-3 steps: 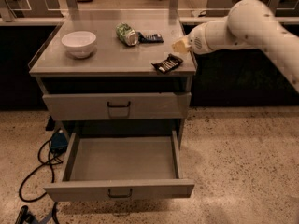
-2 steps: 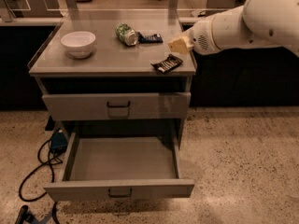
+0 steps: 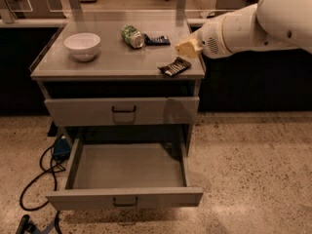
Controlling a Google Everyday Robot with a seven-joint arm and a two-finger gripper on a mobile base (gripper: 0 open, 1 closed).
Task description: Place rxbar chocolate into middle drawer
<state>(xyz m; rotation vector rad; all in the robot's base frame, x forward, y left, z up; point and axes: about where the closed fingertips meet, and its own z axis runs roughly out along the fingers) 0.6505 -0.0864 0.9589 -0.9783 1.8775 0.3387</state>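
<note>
Your end effector (image 3: 187, 48) hangs at the right edge of the table (image 3: 117, 62), at about 3 o'clock from the middle of the top. It shows as a pale yellow wedge at the tip of the white arm (image 3: 253, 23), which reaches in from the upper right of the view. You cannot tell whether the end effector is apart or together. It holds nothing that you can see.

The rxbar chocolate (image 3: 174, 67) lies flat on the table at about 4 o'clock, close to the front right corner. It is just below and to the left of the end effector in the view; whether the two touch cannot be told. Its dark wrapper lies at a slant, with one end near the front edge.

Further back, at about 1 o'clock, a green can (image 3: 131, 35) lies on its side. A dark blue wrapped bar (image 3: 157, 40) lies just beside it on the right. At 9 o'clock a white bowl (image 3: 82, 45) stands upright, well apart from the rest.

Below the top, the upper drawer front (image 3: 161, 111) is closed, and its dark bail handle (image 3: 124, 110) hangs at the middle. The middle drawer (image 3: 161, 198) beneath it is pulled out wide toward you, and its grey floor is in plain sight. A small handle (image 3: 125, 202) sits on its front panel.

On the speckled floor (image 3: 253, 169), at 8 o'clock from the table, a blue device (image 3: 61, 147) rests by the cabinet's left side. A black cable (image 3: 34, 186) loops out from it.
</note>
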